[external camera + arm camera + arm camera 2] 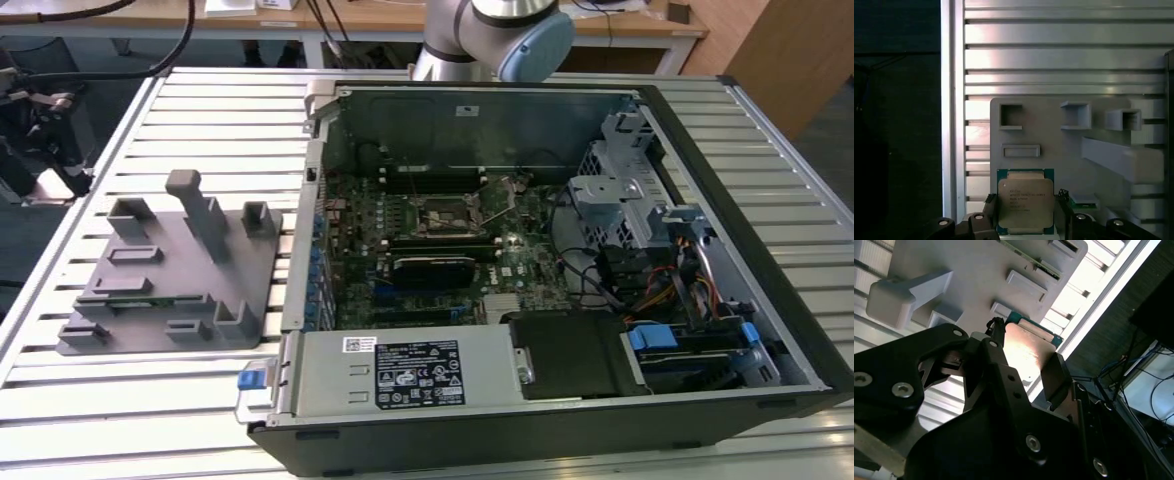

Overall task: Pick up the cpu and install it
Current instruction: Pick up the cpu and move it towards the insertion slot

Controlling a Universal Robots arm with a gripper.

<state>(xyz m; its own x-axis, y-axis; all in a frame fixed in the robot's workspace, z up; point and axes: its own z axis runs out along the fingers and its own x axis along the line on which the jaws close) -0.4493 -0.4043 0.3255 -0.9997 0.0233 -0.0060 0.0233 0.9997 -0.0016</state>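
The cpu (pixel 1025 202) is a flat square chip with a silvery top and a green rim. It sits between my gripper's (pixel 1025 209) black fingers (pixel 990 204), which are shut on its two opposite edges. In the second wrist view the cpu's (pixel 1026 357) shiny top catches the light between the same fingers (pixel 996 340) of the gripper (pixel 1026 354). It hangs well above the grey holder block (pixel 1054 135). The black motherboard socket (pixel 441 213) lies inside the open computer case (pixel 747 250), with its metal frame raised.
The grey holder block (pixel 147 290) with posts and pockets lies on the slatted metal table (pixel 174 110), on the exterior view's left of the case. Memory sticks, cables, a drive cage (pixel 607 195) and a power supply (pixel 400 370) crowd the case. The arm's base (pixel 494 40) stands behind it.
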